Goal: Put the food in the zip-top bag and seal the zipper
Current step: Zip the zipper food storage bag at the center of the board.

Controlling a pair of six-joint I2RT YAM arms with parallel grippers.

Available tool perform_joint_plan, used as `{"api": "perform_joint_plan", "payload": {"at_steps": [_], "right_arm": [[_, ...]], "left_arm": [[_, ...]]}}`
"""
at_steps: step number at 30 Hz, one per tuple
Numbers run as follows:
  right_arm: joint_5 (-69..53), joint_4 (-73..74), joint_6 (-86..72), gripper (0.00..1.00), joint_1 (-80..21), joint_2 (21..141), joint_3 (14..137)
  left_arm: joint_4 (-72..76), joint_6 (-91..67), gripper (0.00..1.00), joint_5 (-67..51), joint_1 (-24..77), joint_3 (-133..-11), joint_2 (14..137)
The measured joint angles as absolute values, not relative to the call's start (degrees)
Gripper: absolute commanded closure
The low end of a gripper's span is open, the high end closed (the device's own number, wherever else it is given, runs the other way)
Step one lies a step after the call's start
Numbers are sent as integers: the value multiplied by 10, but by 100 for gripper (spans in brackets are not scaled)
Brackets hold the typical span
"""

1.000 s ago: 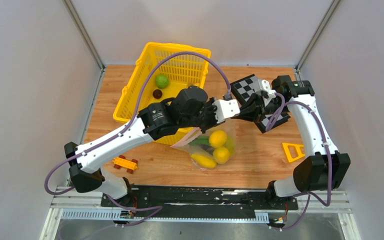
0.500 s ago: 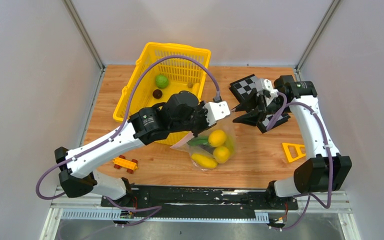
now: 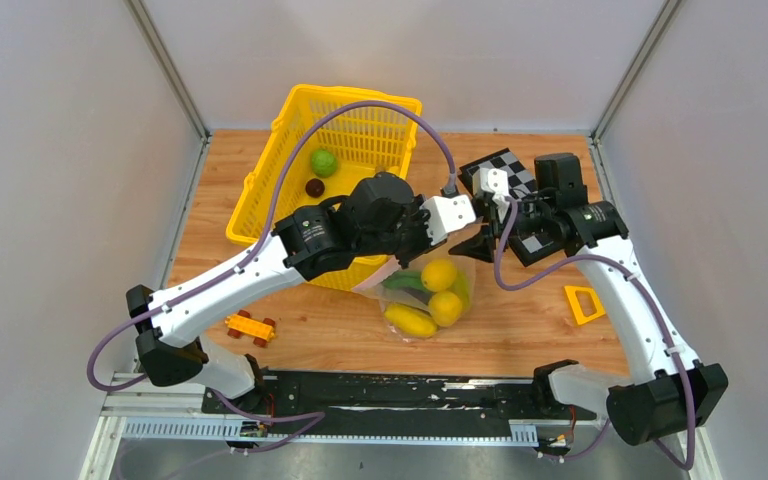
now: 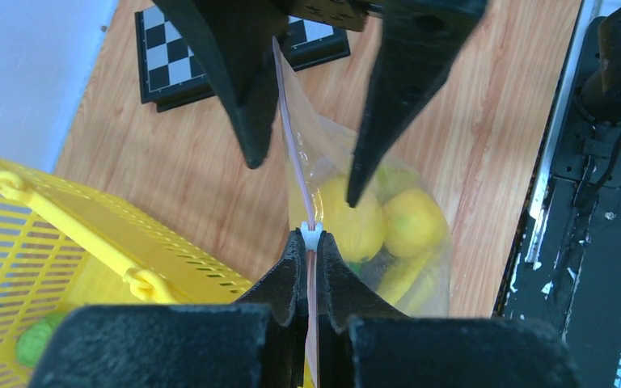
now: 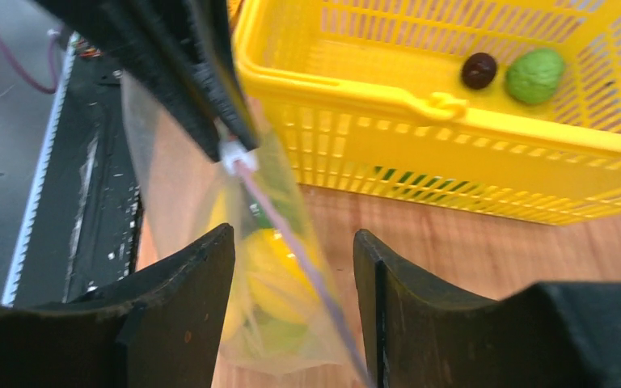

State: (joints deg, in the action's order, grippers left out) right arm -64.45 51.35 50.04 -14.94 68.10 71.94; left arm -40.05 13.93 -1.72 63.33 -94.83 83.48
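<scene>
The zip-top bag (image 3: 422,292), with yellow lemons (image 3: 438,275) and a green pod (image 3: 397,283) inside, sits just beside the yellow basket (image 3: 380,140), which holds a green ball (image 3: 323,162) and a dark ball (image 3: 314,187). The left tool (image 4: 310,242) pinches the zipper (image 4: 291,137); the right tool (image 5: 293,234) gapes, straddling it.

1. Seen from overhead, the light is bright, even and diffuse; the pale walls (image 3: 60,200) look nearly washed out.
2. Shadows on the wooden table (image 3: 520,330) are faint and soft-edged, sitting close beneath whatever casts them.
3. That overhead view is crisp from edge to edge.
4. In the left wrist view, the left gripper (image 4: 311,240) is a dark, out-of-focus mass close to the lens, and the zip-top bag (image 4: 331,162) carries a pale sheen.
5. The right wrist view is softer. The right gripper (image 5: 293,236) is blurred, the bag is smeared and the yellow basket (image 5: 453,153) is slightly hazy.
</scene>
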Motion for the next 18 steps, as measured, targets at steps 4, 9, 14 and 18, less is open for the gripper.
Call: {"api": "perform_joint_plan", "payload": {"at_steps": [4, 9, 14, 18], "right_arm": [[-619, 470, 456, 55, -160, 689, 735], [-610, 458, 438, 74, -179, 693, 737], [-609, 458, 430, 85, -182, 693, 738], [-605, 455, 424, 94, -183, 689, 738]], "left_arm": [[-401, 140, 100, -19, 633, -948, 835], [-401, 140, 100, -21, 633, -948, 835], [-399, 140, 100, -13, 632, -945, 834], [-386, 138, 100, -4, 632, -923, 819]]}}
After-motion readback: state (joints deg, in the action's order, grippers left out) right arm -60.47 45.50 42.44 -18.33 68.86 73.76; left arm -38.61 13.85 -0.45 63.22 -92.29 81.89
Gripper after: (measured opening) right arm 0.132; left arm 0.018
